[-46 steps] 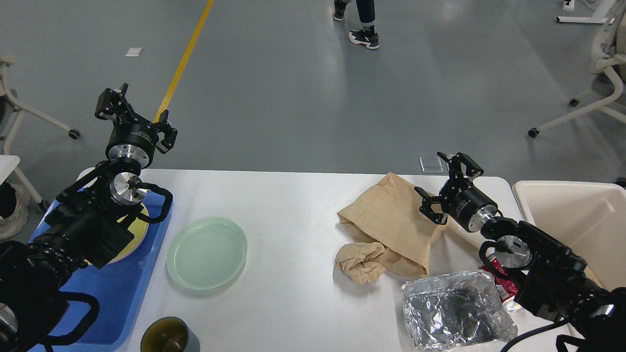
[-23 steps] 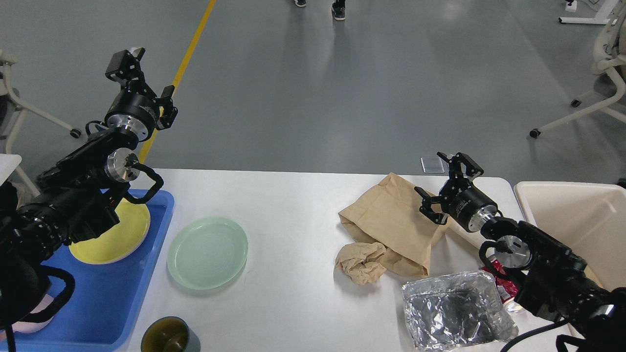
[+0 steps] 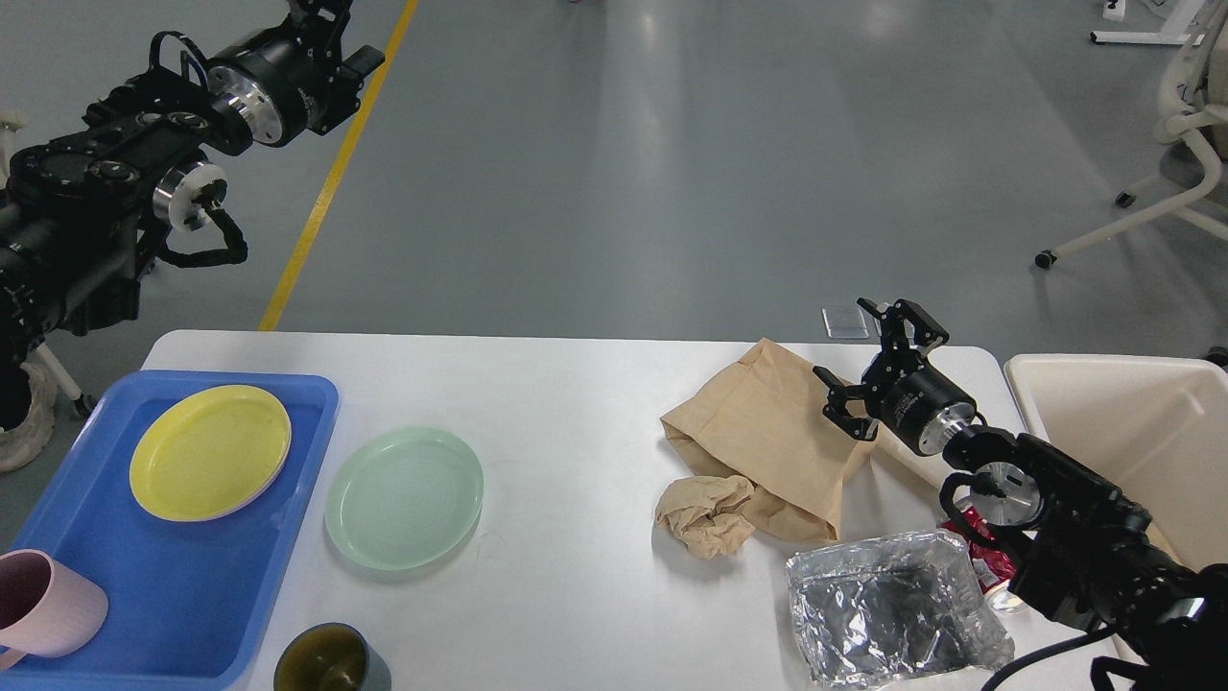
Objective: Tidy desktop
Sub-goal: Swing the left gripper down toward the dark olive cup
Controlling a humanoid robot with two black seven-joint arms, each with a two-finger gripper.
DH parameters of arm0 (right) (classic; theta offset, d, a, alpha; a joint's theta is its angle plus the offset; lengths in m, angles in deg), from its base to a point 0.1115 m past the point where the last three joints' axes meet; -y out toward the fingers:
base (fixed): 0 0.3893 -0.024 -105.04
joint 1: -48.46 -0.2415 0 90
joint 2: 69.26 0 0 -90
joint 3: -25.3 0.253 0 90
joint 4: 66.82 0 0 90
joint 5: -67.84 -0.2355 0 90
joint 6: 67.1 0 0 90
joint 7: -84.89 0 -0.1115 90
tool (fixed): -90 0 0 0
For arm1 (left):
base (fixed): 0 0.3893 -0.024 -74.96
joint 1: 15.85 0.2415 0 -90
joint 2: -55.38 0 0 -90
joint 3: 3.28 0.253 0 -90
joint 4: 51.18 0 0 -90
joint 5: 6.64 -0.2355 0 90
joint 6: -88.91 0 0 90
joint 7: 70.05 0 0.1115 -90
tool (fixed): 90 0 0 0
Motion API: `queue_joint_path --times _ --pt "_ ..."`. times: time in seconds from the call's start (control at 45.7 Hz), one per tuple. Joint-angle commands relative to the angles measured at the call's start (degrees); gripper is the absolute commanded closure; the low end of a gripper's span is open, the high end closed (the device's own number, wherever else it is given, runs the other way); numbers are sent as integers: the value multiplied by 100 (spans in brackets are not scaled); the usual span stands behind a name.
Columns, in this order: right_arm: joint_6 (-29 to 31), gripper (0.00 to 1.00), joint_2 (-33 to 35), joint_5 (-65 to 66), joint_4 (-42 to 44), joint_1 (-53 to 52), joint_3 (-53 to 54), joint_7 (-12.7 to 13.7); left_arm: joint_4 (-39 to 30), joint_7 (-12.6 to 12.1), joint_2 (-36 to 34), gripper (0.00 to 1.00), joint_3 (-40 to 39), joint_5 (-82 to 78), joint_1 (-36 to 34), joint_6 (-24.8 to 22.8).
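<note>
White counter: fills lower frame.
Blue tray: lower left, holds yellow plate.
Green plate: beside tray.
Left gripper: upper left, jaws cut off, cannot tell.
Right gripper: jaws spread, empty, at brown paper bag.

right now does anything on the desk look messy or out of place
Yes. On the right half of the desktop lies rubbish: a creased brown paper bag, a crumpled paper wad against its near edge, and a dented foil container. The green plate sits on bare table beside the blue tray, which holds the yellow plate.
</note>
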Motion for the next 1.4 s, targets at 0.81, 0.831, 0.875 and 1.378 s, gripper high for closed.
queue_joint_path --times 0.81,0.831,0.875,1.378 --pt "0 0 0 0 0 3 0 0 -671 -2 -231 3 3631 -1137 -1574 -3570" --pt "0 0 0 0 0 -6 0 0 -680 -2 -249 3 3631 -1137 -1574 -3570" --pt "0 0 0 0 0 3 0 0 -680 -2 -249 3 3631 -1129 -1583 -3570" --pt "0 0 0 0 0 3 0 0 -2410 -2 -310 3 4158 -1129 -2523 -3570"
